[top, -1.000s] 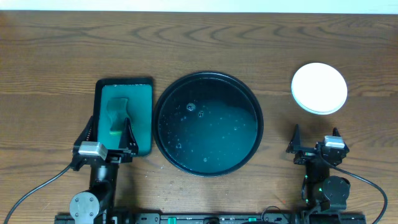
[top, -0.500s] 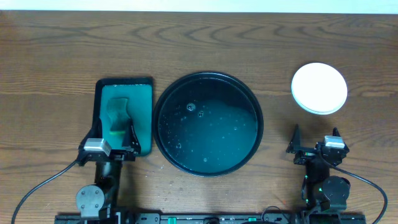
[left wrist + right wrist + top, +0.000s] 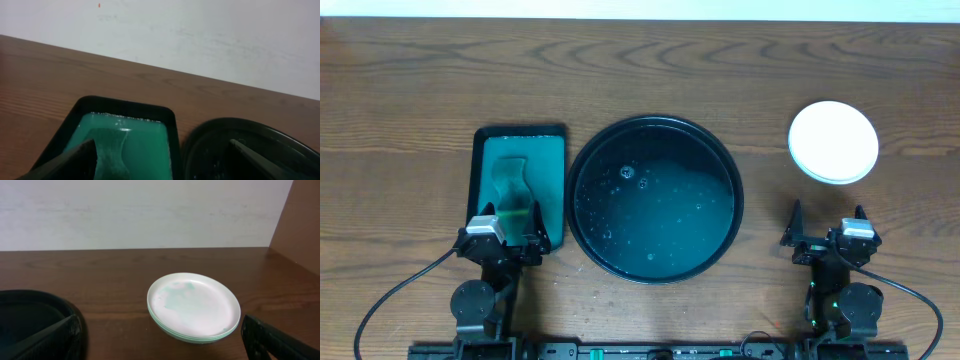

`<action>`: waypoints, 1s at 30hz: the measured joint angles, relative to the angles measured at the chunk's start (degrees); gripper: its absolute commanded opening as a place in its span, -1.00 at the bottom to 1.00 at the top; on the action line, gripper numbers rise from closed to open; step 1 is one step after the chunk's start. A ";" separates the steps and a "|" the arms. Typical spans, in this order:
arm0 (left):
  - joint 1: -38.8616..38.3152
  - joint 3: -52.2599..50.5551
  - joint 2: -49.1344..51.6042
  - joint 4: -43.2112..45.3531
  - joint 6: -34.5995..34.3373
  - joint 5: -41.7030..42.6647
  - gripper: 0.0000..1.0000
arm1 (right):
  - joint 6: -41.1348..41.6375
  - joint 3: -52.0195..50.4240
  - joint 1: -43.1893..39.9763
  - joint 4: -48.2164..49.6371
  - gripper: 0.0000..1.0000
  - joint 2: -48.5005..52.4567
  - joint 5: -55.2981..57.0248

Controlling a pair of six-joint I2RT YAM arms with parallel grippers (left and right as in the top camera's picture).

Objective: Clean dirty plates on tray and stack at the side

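Sitting at the near edge of the table (image 3: 400, 100), the left gripper (image 3: 508, 228) has its fingers spread wide around nothing. Its tips are over the near end of the green rectangular tray (image 3: 520, 131), where a green sponge (image 3: 509, 182) lies. The right gripper (image 3: 828, 214) is spread and empty too, just short of the dirty plates (image 3: 833, 141). They stand stacked on the wood at the right, apart from the round black tray (image 3: 670, 215), whose floor is speckled with droplets.

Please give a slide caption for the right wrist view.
Stack of plates on the wooden table, right of the black tray.
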 measured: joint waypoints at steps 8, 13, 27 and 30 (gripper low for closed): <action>0.00 0.04 0.00 -0.15 -0.96 -0.37 0.64 | 0.00 0.00 0.00 0.00 0.99 0.00 0.00; 0.00 0.07 0.00 -0.17 -1.18 -0.37 0.64 | 0.00 0.00 0.00 0.00 0.99 0.00 0.00; 0.00 0.07 0.00 -0.17 -1.18 -0.37 0.64 | 0.00 0.00 0.00 0.00 0.99 0.00 0.00; 0.00 0.07 0.00 -0.20 -1.18 -0.39 0.64 | 0.00 0.00 0.00 0.00 0.99 0.00 0.00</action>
